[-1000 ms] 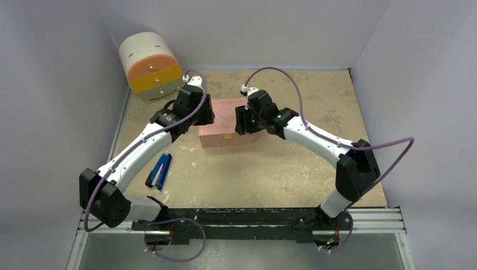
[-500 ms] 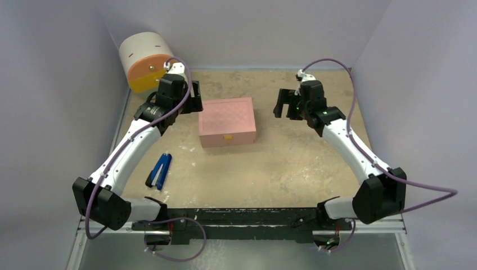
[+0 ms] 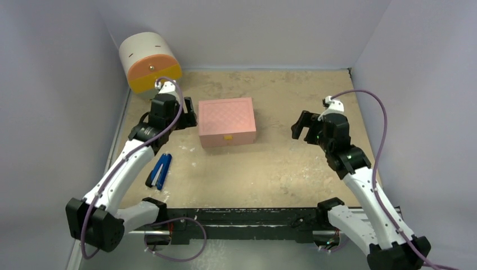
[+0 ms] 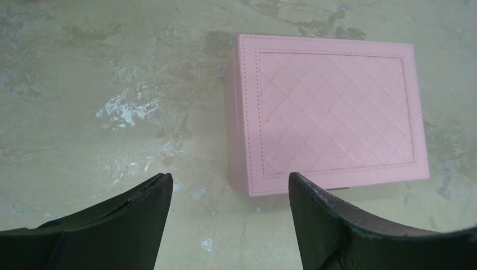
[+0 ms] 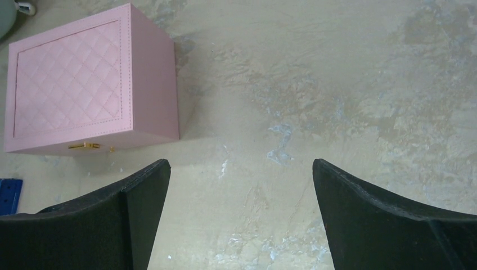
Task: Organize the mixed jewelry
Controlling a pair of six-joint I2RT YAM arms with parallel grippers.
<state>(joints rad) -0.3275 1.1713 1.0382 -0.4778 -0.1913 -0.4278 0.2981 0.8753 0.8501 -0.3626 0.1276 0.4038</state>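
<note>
The pink quilted box (image 3: 226,121) stands shut in the middle of the table, its gold clasp (image 5: 84,146) facing the near edge. The mixed jewelry is out of view; only a tiny gold speck (image 5: 111,149) shows by the clasp, too small to name. My left gripper (image 3: 189,117) hovers just left of the box, open and holding nothing; in its wrist view the gripper (image 4: 230,185) frames the box's near left corner (image 4: 247,188). My right gripper (image 3: 300,126) hangs open and holding nothing, well right of the box, and in its wrist view the gripper (image 5: 242,169) is over bare table.
A blue-handled tool (image 3: 159,170) lies on the table near the left arm. A round white cabinet with orange and yellow drawers (image 3: 149,66) sits in the back left corner. White walls close the table on the left, back and right.
Both grippers were above the pink box a second ago. They have opened and drawn back, the left a little to the left, the right far right and nearer.
</note>
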